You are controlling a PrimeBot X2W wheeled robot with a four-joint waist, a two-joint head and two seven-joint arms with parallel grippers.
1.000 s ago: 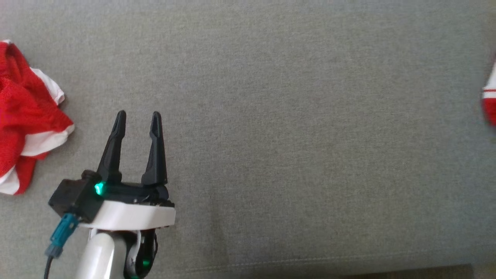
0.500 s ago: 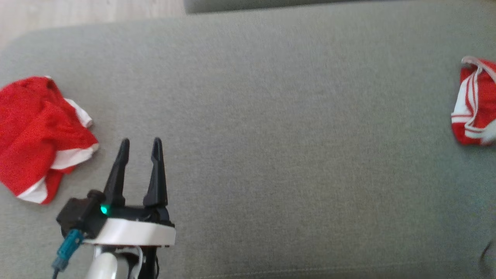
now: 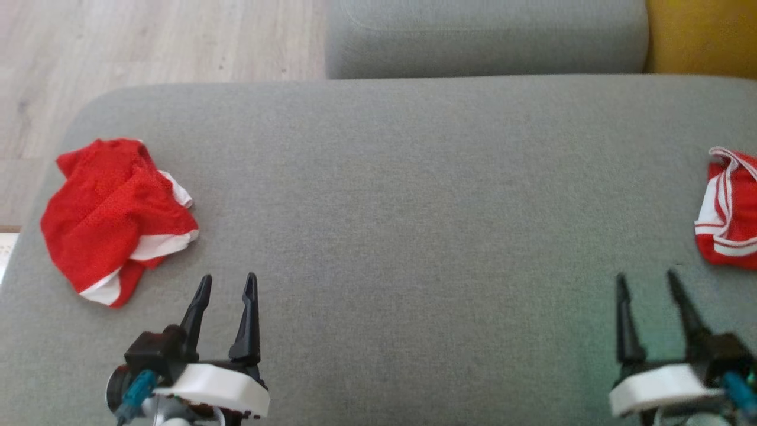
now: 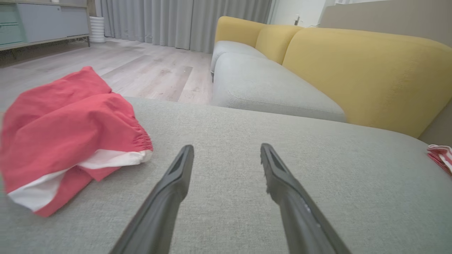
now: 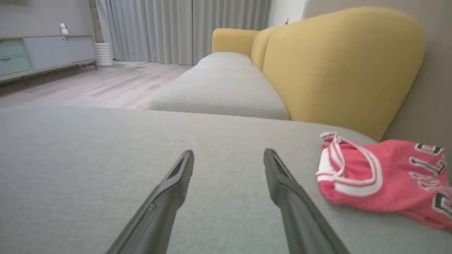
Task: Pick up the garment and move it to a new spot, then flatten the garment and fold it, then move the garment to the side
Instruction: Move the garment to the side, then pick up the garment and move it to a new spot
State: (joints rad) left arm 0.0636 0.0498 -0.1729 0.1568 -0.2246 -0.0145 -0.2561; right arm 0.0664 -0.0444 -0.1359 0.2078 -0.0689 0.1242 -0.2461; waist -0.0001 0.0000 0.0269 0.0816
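Observation:
A crumpled red garment with white trim lies at the left end of the grey cushion, and it fills the left of the left wrist view. A second red-and-white garment, a jersey with lettering, lies at the right edge. My left gripper stands open just right of the crumpled garment, apart from it, with nothing between its fingers. My right gripper is open too, a little left of the jersey and not touching it.
The grey cushion stretches wide between the two garments. Its rounded left end borders a wooden floor. Beyond the far edge sits another grey seat with a yellow backrest.
The head camera has tilted up, so the cushion's far edge, the floor and my right gripper have come into view. Both garments lie as before and both grippers stay open.

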